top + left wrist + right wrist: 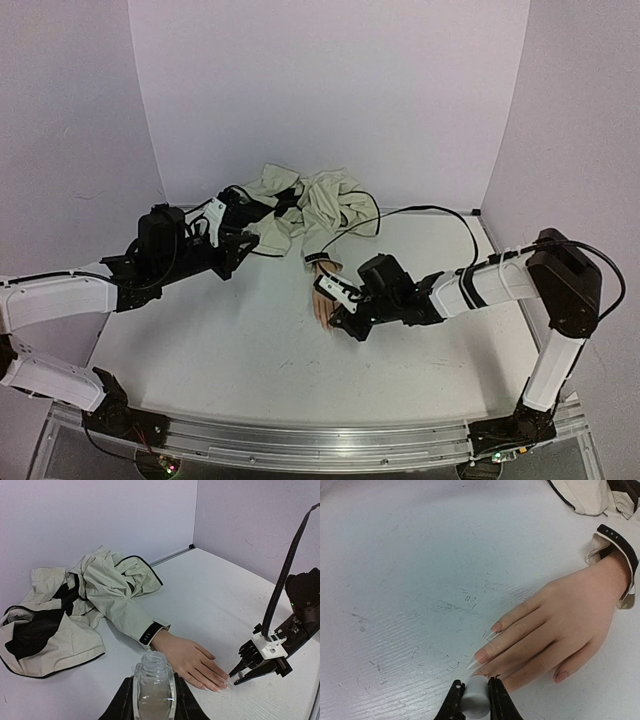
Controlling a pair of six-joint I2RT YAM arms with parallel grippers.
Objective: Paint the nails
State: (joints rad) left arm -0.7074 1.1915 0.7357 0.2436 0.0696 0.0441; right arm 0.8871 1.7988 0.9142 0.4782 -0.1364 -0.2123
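The peach mannequin hand (560,630) lies palm down on the white table, its cream, dark-cuffed sleeve (135,615) running back to a crumpled jacket. Its long clear nails (481,655) point toward my right gripper (475,700), which is shut on a small grey-white brush cap (476,697) held right at the fingertips. The hand also shows in the top view (326,300) and the left wrist view (192,660). My left gripper (152,700) is shut on a clear open bottle (152,680), held upright left of the hand (225,245).
The cream and black jacket (310,205) lies bunched at the back of the table. A black cable (440,212) loops across the table behind the right arm. White walls stand on three sides.
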